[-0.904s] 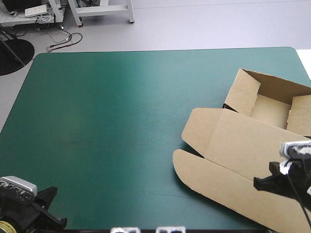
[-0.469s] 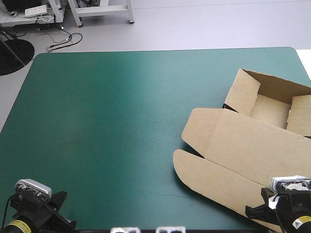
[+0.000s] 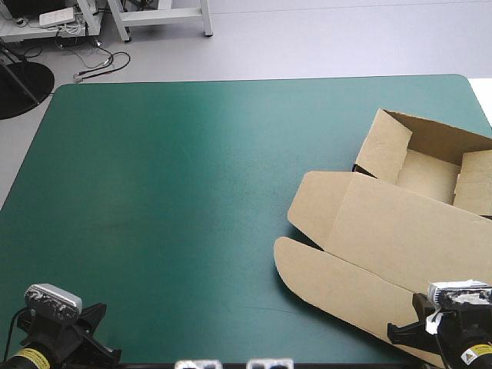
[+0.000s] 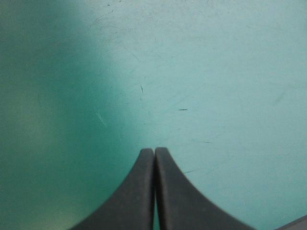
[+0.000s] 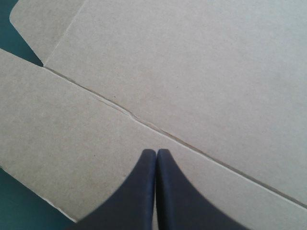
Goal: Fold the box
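Observation:
The brown box (image 3: 384, 223) lies at the table's right side as an open tray (image 3: 427, 165) with raised walls, and its lid is spread flat toward the near edge. My right gripper (image 3: 393, 335) hovers over the lid's front flap near the table's near right corner. In the right wrist view its black fingers (image 5: 156, 152) meet in one point above the board (image 5: 192, 72), just short of a crease (image 5: 144, 122), with nothing between them. My left gripper (image 3: 106, 355) is at the near left corner, shut (image 4: 154, 151) over bare teal-green cover (image 4: 192, 72).
The teal-green cover (image 3: 177, 184) stretches bare across the left and middle of the table. The lid's rounded flap ends (image 3: 288, 257) reach toward the table's middle. The box's right part runs off the table's right edge of the picture.
The right gripper has drawn back toward the near edge, from over the lid's right part to its front flap. The left gripper has shifted slightly rightward. The box has not moved.

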